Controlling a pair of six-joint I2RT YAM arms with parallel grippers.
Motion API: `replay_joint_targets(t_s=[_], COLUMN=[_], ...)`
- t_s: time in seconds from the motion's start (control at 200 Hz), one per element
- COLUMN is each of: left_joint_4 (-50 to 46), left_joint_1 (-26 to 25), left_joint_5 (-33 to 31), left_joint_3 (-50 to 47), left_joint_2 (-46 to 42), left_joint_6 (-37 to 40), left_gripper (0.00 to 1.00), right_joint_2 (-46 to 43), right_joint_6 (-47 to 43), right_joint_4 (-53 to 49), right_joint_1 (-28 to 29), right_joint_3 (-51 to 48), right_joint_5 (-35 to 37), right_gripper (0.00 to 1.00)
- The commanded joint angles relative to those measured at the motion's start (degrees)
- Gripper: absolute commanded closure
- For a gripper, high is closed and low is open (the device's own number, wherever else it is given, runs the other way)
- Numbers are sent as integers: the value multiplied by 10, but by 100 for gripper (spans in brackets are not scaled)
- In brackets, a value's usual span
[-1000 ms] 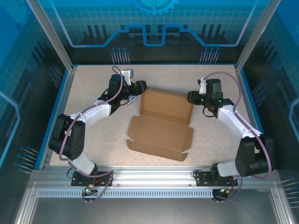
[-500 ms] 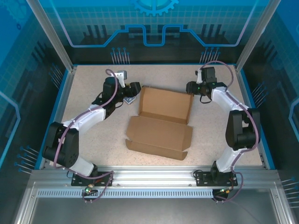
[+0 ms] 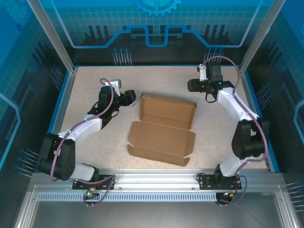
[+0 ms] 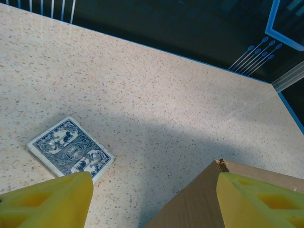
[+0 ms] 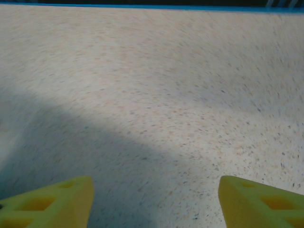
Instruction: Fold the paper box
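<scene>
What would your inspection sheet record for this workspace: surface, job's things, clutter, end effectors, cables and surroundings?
Surface: speckled beige table.
Job's things: brown cardboard box, mid-table, lid open.
Clutter: blue-patterned card pack, flat, apart from the box.
End effectors: left end effector open, box corner by one finger; right end effector open over bare table.
Cables: purple cables looped along both arms.
Surroundings: blue printed panels, metal frame.

Left arm (image 3: 88,124), right arm (image 3: 232,105): mine. White shell links, black joint housings, black bases.
Cable (image 3: 221,57): one mauve loop per arm.
Wrist camera blocks (image 3: 116,84): pale grey.
Left end effector (image 4: 152,202), right end effector (image 5: 154,202): my yellow wedge fingers (image 4: 50,202), with triangular recesses moulded in.
</scene>
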Motion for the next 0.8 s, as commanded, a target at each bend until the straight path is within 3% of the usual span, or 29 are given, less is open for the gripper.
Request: replay_joint_targets(t_s=[0.0, 0.13, 0.255, 0.545, 0.795], left_joint_4=[18, 19, 16, 12, 12], left_joint_1=[11, 15, 17, 17, 17], left_joint_5=[-19, -16, -14, -10, -6], left_joint_3=[-17, -23, -25, -31, -32], left_joint_2=[-24, -30, -37, -49, -50], left_joint_6=[-8, -9, -10, -10, -13], left_gripper=[29, 29, 30, 29, 30], right_joint_2=[-69, -82, -56, 37, 158], right_joint_6=[-143, -233, -279, -318, -274], right_joint_4=[26, 19, -15, -58, -146], right_joint_1=[74, 120, 142, 150, 86], right_joint_3=[-38, -58, -42, 29, 157], right_joint_5=[-1, -14, -31, -52, -194], right_gripper=[23, 8, 3, 5, 10])
